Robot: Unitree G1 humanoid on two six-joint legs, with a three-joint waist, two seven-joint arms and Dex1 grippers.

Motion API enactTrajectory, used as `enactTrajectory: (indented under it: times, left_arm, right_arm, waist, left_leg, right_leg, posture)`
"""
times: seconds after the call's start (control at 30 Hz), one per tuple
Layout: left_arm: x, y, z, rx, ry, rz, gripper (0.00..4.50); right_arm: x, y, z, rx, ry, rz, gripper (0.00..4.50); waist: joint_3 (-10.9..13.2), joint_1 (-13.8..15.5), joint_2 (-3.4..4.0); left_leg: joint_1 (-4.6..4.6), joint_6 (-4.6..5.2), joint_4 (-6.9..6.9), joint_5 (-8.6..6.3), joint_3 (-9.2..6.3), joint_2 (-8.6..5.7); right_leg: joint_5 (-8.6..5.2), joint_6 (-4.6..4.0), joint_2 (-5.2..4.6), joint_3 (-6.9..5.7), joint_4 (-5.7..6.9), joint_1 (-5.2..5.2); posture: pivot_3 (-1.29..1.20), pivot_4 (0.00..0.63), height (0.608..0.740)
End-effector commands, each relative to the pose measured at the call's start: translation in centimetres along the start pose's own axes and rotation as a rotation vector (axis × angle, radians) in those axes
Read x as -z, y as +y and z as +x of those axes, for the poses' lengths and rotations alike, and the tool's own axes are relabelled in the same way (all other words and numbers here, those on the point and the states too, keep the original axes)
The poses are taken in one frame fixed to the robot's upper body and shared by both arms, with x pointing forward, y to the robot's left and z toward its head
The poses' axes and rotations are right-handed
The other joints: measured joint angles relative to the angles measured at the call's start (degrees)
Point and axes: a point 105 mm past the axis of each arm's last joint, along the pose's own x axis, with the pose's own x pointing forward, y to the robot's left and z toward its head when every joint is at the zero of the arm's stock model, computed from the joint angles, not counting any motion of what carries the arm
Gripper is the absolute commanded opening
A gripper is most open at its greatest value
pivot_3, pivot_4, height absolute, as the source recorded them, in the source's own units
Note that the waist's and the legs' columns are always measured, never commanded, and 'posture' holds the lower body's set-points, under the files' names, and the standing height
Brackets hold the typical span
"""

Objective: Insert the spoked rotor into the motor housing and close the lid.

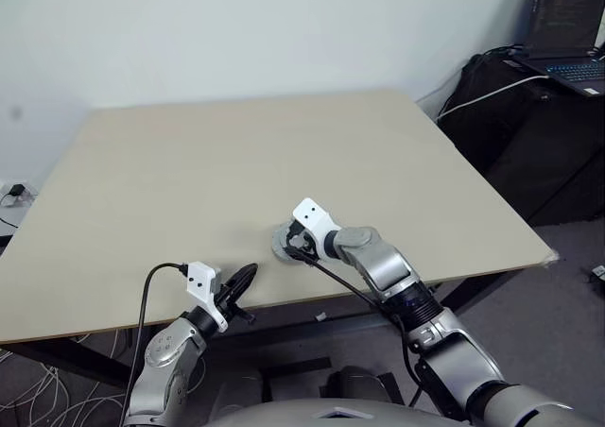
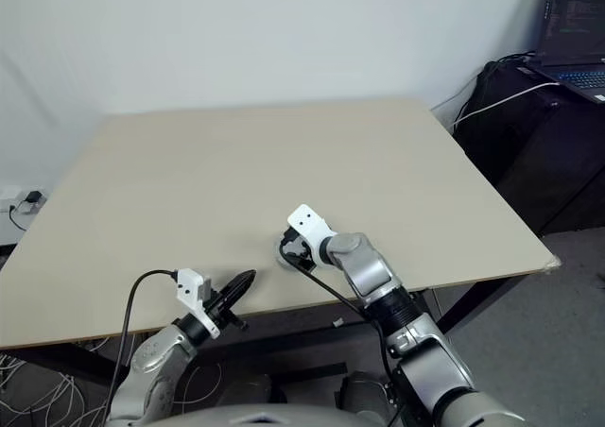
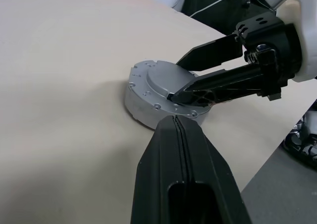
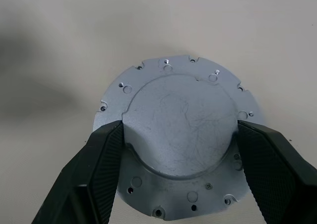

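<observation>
At the lower left of the left eye view, the left gripper (image 1: 244, 281) sits at the near edge of the table (image 1: 236, 153), its two black fingers pressed together with nothing between them. Just past it, a little right of the frame's centre, the right gripper (image 4: 173, 149) reaches down onto the lid (image 4: 181, 130), a silver-grey disc with a raised round middle and a flange dotted with small screw holes. The fingers stand wide, one on each side of the raised middle and touching its edge. The disc lies flat on a low round metal body (image 3: 138, 107) on the pale wood tabletop. What lies under the lid is hidden, so the rotor and the windings cannot be made out.

The table is bare and matt, with a plain white wall behind it. In the upper right of the frame an open laptop (image 1: 567, 30) rests on dark furniture; its screen text is too small to read. Grey carpet shows at lower right, and loose cables at lower left.
</observation>
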Motion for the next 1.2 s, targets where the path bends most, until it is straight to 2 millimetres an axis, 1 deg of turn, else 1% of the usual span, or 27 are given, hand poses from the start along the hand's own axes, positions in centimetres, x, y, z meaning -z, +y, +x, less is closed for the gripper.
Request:
enactTrajectory:
  times: [0.03,0.1,0.17,0.23,0.37,0.53,0.63,0.8,1.0,1.2]
  left_arm:
    - [-3.5,1.4,0.9,-0.037,-0.121,0.073,0.02]
    - [-5.1,2.4,1.7,-0.076,-0.133,0.132,0.02]
    - [-5.9,2.9,2.3,-0.092,-0.129,0.164,0.02]
    - [-7.0,3.3,3.6,-0.064,-0.104,0.217,0.02]
    - [-7.7,3.1,5.3,0.003,-0.059,0.247,0.02]
    - [-6.6,2.7,8.3,0.115,0.101,0.285,0.02]
    - [-5.8,3.1,9.7,0.115,0.208,0.287,0.02]
    - [-5.4,3.4,11.4,0.116,0.277,0.263,0.02]
    - [-4.5,3.5,12.1,0.134,0.358,0.242,0.02]
    - [-2.7,3.1,11.7,0.177,0.502,0.233,0.02]
  right_arm:
    - [4.3,-0.7,0.0,0.030,0.160,0.042,3.24]
    - [4.2,-0.5,0.1,0.026,0.157,0.040,3.24]
    - [4.1,-0.4,0.2,0.023,0.153,0.040,3.24]
    - [3.9,-0.2,0.3,0.019,0.147,0.041,3.24]
    - [3.8,0.0,0.4,0.016,0.140,0.044,3.24]
    - [3.7,0.5,0.5,0.008,0.134,0.049,3.24]
    - [3.6,0.7,0.6,0.004,0.129,0.051,3.24]
    - [3.5,0.8,0.5,0.006,0.120,0.058,3.24]
    - [3.6,0.9,0.5,0.009,0.116,0.064,3.24]
    - [3.5,1.2,0.5,0.005,0.110,0.068,3.24]
  waist:
    - [0.01,0.09,-0.02]
    - [0.01,0.23,-0.03]
    - [-0.06,0.18,0.01]
    - [-0.09,0.15,-0.02]
    - [-0.14,0.02,-0.09]
    - [-0.17,-0.01,-0.15]
    - [-0.17,-0.13,-0.17]
    - [-0.15,-0.25,-0.21]
    - [-0.14,-0.26,-0.26]
    - [-0.14,-0.15,-0.34]
  left_leg:
    - [0.00,0.00,0.00,0.00,0.00,0.00]
    - [-0.01,0.00,0.00,0.00,-0.03,0.00]
    - [0.00,0.00,0.01,0.01,-0.04,0.00]
    - [0.00,0.00,-0.01,0.00,-0.03,-0.02]
    - [0.01,0.01,0.00,0.01,-0.02,-0.02]
    - [0.04,0.01,0.00,0.03,-0.01,-0.03]
    - [0.05,0.28,0.00,0.18,-0.03,-0.02]
    - [0.03,0.28,-0.04,0.18,-0.04,-0.01]
    - [0.03,0.28,-0.04,0.18,-0.05,-0.03]
    - [0.02,0.28,-0.03,0.18,-0.10,-0.03]
  right_leg:
    - [0.00,0.00,0.00,-0.01,0.00,0.00]
    - [0.00,0.00,0.00,-0.03,0.01,0.01]
    - [0.00,0.00,0.02,-0.04,0.01,0.03]
    - [0.00,0.00,0.03,-0.04,0.00,0.05]
    - [0.01,0.01,0.08,-0.02,0.00,0.07]
    - [0.01,0.01,0.13,-0.01,0.00,0.11]
    - [0.01,0.01,0.16,0.01,0.01,0.11]
    - [-0.03,0.03,0.20,0.04,0.01,0.08]
    - [-0.03,0.03,0.19,0.06,0.00,0.10]
    - [-0.04,0.03,0.19,0.05,0.00,0.09]
  posture:
    - [0.00,0.000,0.740]
    - [0.00,0.000,0.740]
    - [0.00,0.000,0.740]
    - [0.00,0.000,0.740]
    - [0.00,0.000,0.740]
    - [0.00,0.000,0.740]
    - [0.00,0.000,0.740]
    - [0.00,0.000,0.740]
    - [0.00,0.000,0.740]
    - [0.00,0.000,0.740]
